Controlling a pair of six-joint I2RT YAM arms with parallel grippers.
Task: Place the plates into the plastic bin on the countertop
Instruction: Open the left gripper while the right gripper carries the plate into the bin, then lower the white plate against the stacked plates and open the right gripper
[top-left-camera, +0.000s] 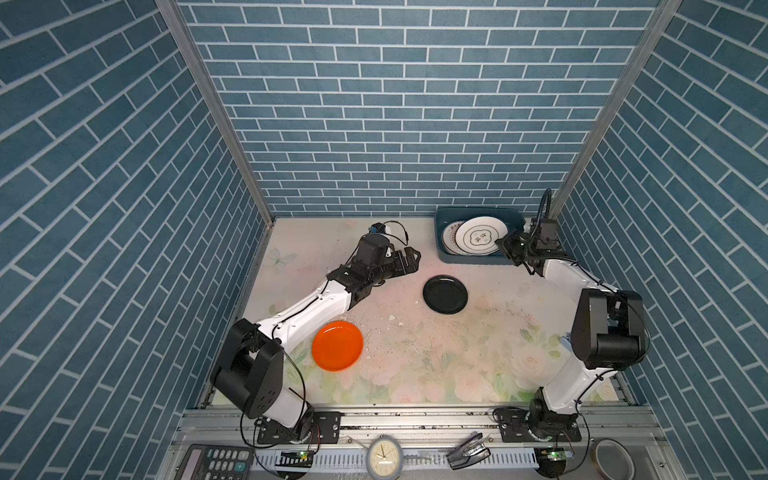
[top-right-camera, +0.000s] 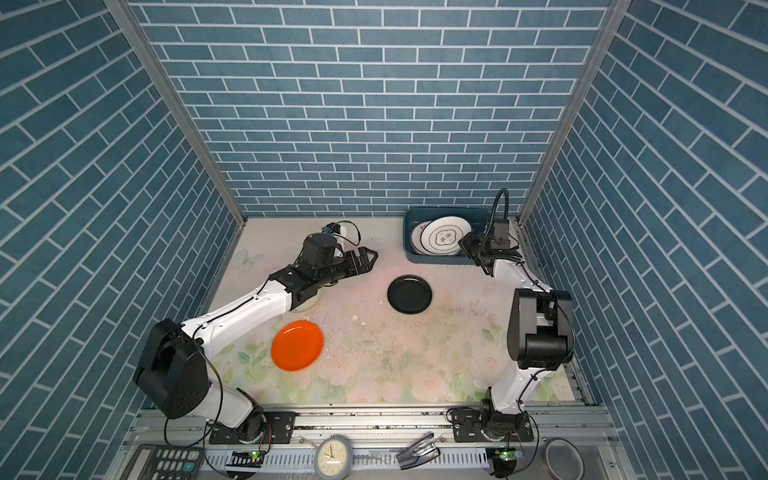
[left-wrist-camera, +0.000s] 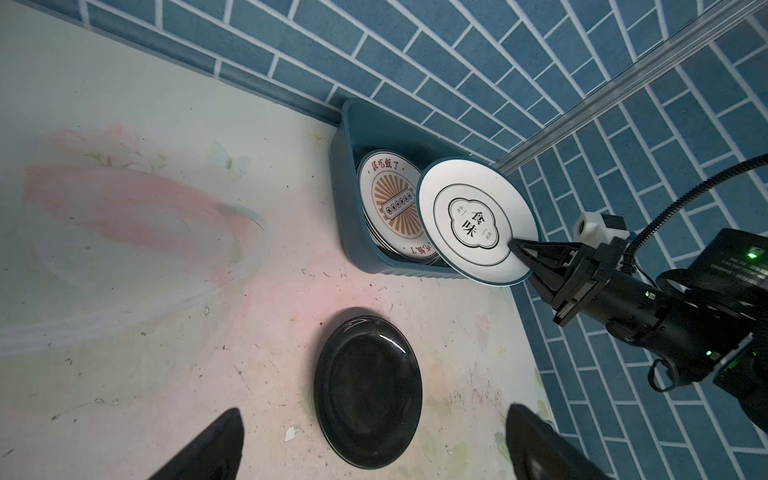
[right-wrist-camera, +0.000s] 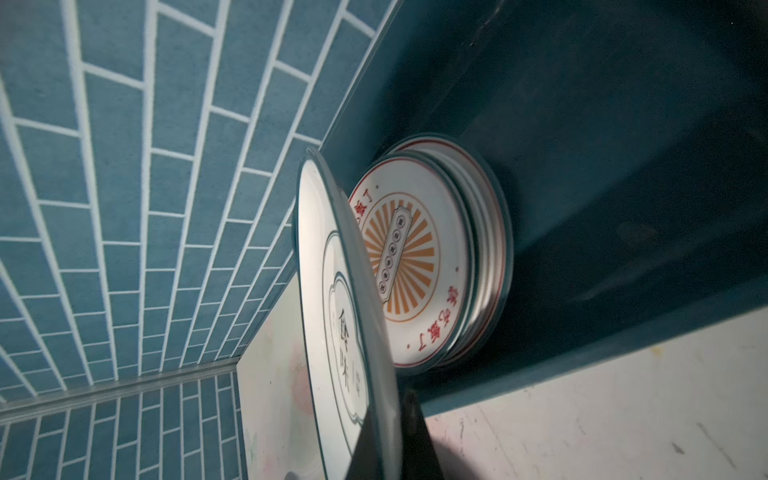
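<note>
— How far along?
— A stack (left-wrist-camera: 386, 203) sits in the bin (top-left-camera: 473, 212) at 1 o'clock. The right gripper (top-left-camera: 508, 245) clamps a white plate (top-left-camera: 482, 237) over it.
— Remaining?
— Black plate (top-left-camera: 445, 294) at centre, orange plate (top-left-camera: 337, 345) at 8 o'clock. The left gripper (top-left-camera: 411, 259) gapes, empty.

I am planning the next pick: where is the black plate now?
In both top views the black plate lies on the countertop right of centre, in front of the plastic bin but apart from it; the orange plate lies farther left.
</note>
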